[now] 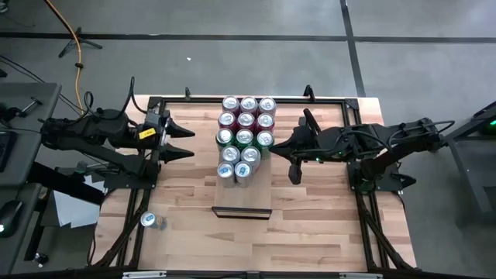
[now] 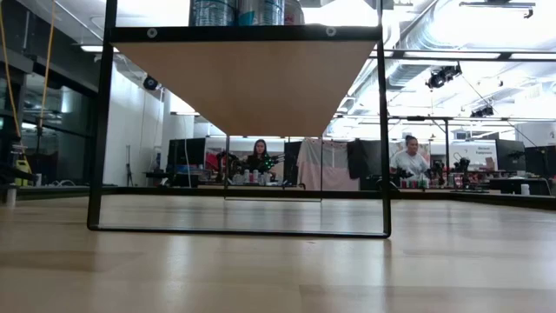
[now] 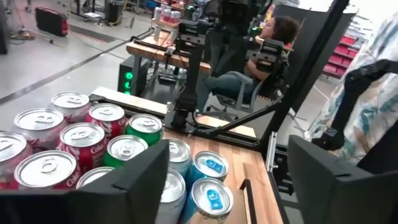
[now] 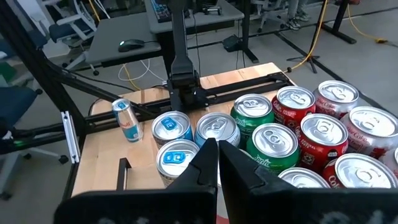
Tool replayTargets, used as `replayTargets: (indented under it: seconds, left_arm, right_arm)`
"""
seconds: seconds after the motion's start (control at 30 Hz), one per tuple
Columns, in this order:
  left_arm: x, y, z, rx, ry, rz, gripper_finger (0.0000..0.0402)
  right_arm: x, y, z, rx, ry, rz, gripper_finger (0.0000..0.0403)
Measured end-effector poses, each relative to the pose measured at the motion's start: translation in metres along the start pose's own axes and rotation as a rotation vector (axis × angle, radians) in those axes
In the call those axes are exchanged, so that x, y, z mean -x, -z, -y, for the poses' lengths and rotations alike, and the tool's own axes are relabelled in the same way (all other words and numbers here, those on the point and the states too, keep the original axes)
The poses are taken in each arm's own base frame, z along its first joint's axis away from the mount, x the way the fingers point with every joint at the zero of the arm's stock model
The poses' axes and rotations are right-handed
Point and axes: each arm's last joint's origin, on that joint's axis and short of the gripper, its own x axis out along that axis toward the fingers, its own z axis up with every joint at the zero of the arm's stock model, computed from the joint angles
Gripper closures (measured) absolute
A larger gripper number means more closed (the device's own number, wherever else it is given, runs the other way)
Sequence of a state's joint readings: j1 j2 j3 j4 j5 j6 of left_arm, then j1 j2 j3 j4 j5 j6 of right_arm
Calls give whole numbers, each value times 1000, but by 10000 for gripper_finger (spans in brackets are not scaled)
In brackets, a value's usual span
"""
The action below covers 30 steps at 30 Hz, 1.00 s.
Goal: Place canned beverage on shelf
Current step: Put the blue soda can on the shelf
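L tool (image 1: 188, 142) open beside shelf (image 1: 242, 203) cans (image 1: 246, 138), empty; R tool (image 1: 273, 148) closed. Fetch stray can (image 1: 148, 220) nr shelf's L, grip mid-body.

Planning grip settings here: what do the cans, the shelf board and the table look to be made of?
The round drink cans look like thin aluminium: shiny silvery lids with pull tabs, printed glossy sides. The long narrow shelf board looks like pale smooth wood in a thin dark frame, probably metal. The butcher-block table shows wooden strips with visible grain.
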<state>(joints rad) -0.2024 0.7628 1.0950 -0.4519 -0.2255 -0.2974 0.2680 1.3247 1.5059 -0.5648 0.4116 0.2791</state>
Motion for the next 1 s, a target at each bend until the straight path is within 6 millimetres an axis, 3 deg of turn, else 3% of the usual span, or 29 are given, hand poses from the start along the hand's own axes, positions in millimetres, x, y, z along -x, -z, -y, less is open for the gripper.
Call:
replayTargets:
  seconds: [0.2, 0.43, 0.67, 0.83, 1.0]
  left_arm:
    - [-1, 0, 0, -17, -16, 0, 98]
    - [-1, 3, 0, 62, -14, -71, 93]
    - [-3, 26, 12, 334, -69, -657, 94]
    - [6, 60, 33, 470, -294, -1127, 94]
    - [16, 85, 62, 544, -497, -1265, 94]
  right_arm:
    - [0, 0, 0, -38, 0, 0, 403]
    - [0, 0, 0, -36, 7, 2, 403]
    - [-1, 0, 4, -34, 28, -9, 403]
    - [-3, 5, 11, -15, 64, -60, 403]
    - [-4, 9, 17, 7, 96, -113, 403]
